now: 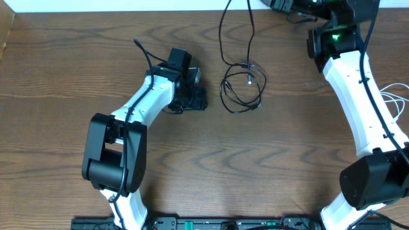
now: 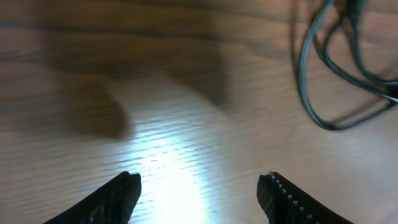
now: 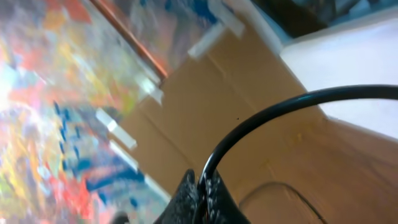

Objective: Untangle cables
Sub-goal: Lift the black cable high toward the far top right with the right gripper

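Observation:
The black cables lie in loose loops on the wooden table, with two strands running up to the far edge. My left gripper sits just left of the loops, low over the table. In the left wrist view it is open with only bare wood between its fingers, and a cable loop lies ahead to the right. My right gripper is shut on a black cable that arcs up and away to the right. A thin white cable lies at the table's right edge.
The right arm reaches along the right side to the far right corner. The left arm's base stands front left. A cardboard wall shows behind the right gripper.

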